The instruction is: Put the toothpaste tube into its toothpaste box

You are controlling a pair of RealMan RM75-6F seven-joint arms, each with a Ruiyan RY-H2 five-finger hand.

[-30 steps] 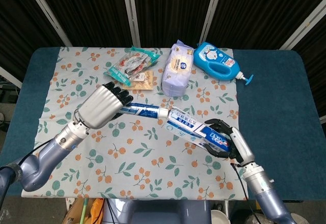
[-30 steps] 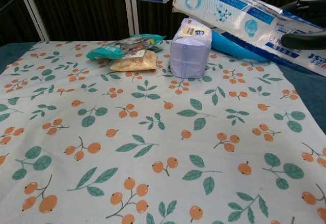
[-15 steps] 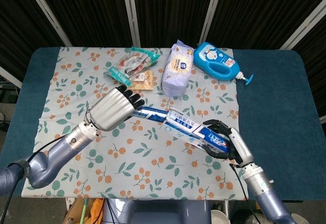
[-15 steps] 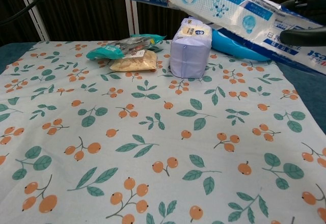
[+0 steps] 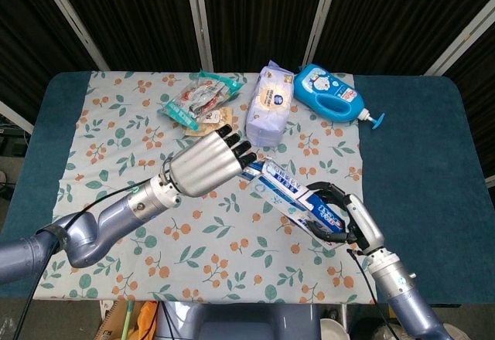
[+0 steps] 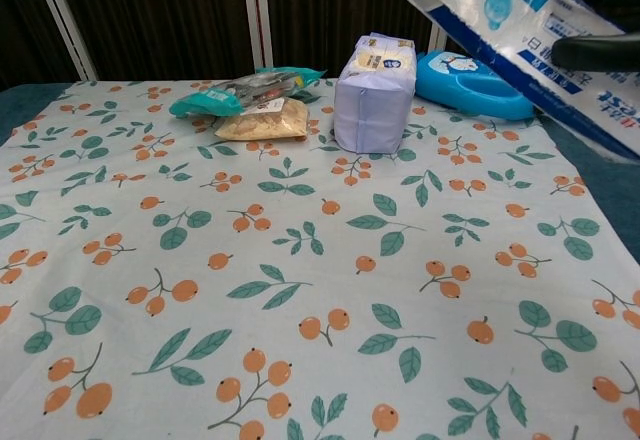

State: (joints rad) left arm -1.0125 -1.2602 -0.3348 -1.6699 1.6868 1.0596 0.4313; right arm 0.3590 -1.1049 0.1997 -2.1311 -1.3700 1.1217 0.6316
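Head view: left hand [image 5: 207, 164] pushing in from the left, fingers now bunched right at the open mouth of the toothpaste box [image 5: 298, 198], where a second ago a long stretch of toothpaste tube [image 5: 251, 171] was showing; now only a sliver peeking out. Whether those fingers are pinching the tube or just shoving it, cannot tell. Right hand [image 5: 344, 220] wrapping around the box's far end, holding it above the worktop [image 5: 402, 147].

Chest view: box [image 6: 520, 30] now tilting steeply across the top right corner, tube gone from sight. Looking nearly seated, a last nudge likely remaining.
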